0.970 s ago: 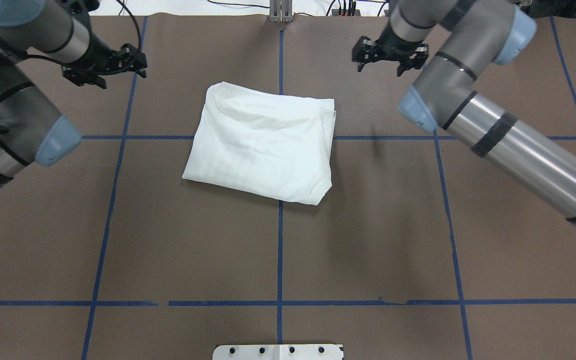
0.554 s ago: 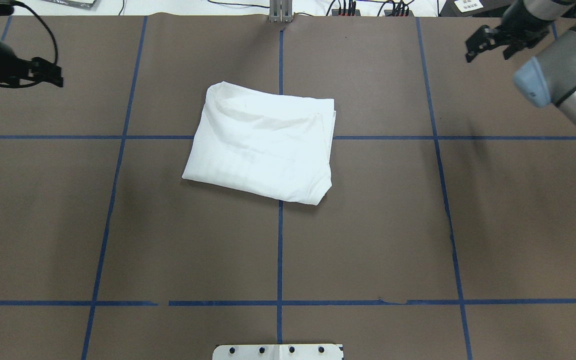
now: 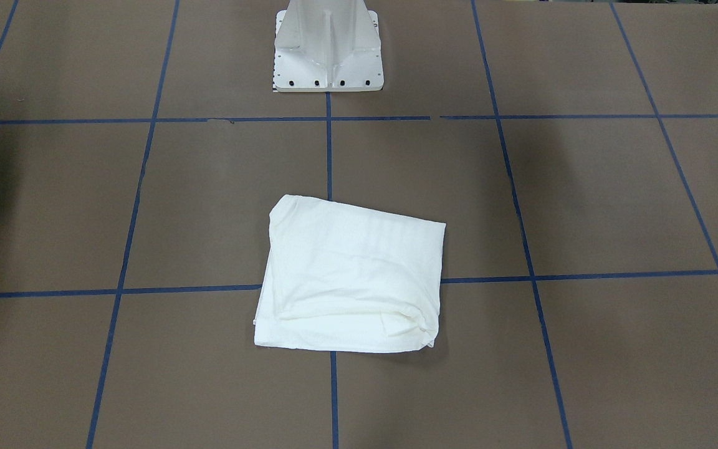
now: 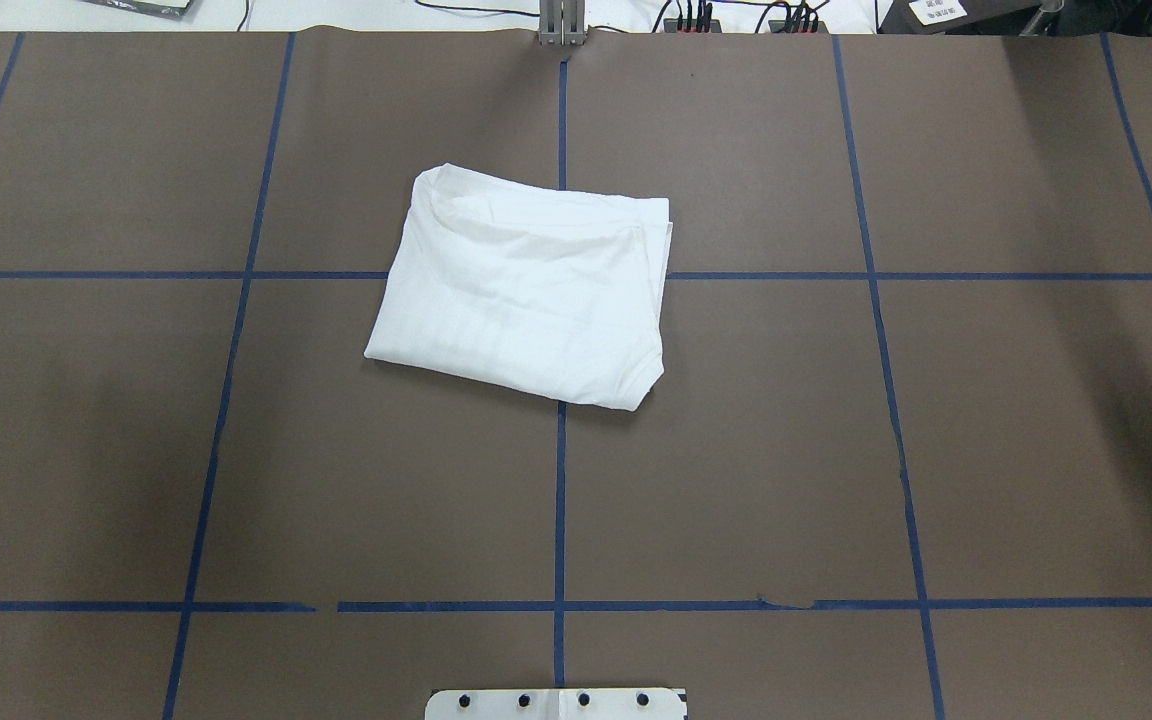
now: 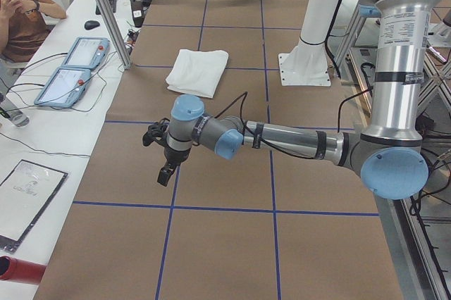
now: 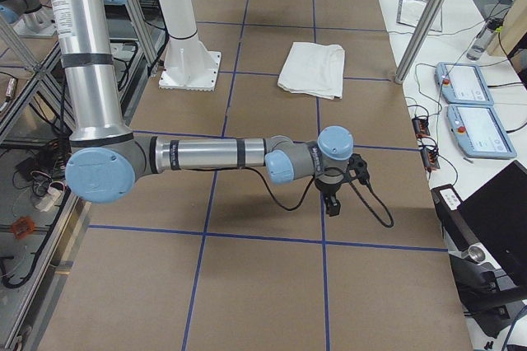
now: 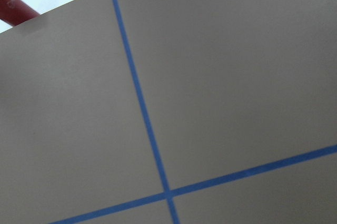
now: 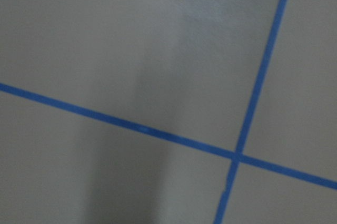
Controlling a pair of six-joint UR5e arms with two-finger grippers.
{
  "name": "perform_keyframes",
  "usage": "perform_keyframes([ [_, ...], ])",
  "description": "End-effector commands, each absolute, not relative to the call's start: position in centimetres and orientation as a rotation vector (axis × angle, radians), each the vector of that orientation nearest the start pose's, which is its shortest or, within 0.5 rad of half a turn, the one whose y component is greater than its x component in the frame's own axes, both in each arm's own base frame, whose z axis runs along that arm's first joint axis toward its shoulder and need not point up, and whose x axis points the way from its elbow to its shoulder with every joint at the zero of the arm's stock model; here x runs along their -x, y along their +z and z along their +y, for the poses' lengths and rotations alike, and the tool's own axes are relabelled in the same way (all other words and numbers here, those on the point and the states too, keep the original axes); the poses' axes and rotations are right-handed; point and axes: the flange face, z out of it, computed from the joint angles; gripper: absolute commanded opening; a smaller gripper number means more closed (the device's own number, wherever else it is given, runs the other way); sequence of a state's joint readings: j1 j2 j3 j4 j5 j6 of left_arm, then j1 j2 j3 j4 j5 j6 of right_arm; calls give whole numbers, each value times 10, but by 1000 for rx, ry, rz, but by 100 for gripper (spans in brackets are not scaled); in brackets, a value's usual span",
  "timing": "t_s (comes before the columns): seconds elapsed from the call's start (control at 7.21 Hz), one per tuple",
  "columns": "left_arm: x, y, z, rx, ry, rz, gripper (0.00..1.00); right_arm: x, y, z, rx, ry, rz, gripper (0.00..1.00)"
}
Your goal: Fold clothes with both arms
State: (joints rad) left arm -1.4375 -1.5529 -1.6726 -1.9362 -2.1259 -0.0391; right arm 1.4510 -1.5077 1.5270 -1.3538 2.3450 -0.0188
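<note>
At the middle of the table (image 4: 736,480), the white T-shirt (image 4: 526,290) lies folded into a soft, slightly crumpled 4-cornered packet, matte cotton with layered edges. Both grippers hang well apart from it, over the table's ends: the left gripper (image 5: 167,170) and right gripper (image 6: 332,203) show clearly only in side views, and their jaws stand wide open. Brown matte covering, blue tape grid (image 4: 560,500); white pedestal (image 3: 328,43), 2 tablets (image 5: 84,52) beside the table
</note>
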Motion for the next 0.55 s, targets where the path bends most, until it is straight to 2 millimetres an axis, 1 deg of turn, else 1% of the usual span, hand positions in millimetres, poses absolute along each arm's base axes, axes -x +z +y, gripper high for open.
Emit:
perform_keyframes([
  [0.0, 44, 604, -494, -377, 195, 650, 100, -40, 624, -503, -179, -198, -769, 100],
  [0.14, 45, 599, -496, -388, 197, 646, 100, -43, 619, -497, -188, -193, -755, 100],
  [0.28, 46, 623, -486, -346, 189, 646, 100, -46, 623, -496, -190, -193, -704, 100],
  [0.42, 46, 644, -487, -302, 167, 650, 100, -46, 622, -495, -148, -163, -712, 100],
])
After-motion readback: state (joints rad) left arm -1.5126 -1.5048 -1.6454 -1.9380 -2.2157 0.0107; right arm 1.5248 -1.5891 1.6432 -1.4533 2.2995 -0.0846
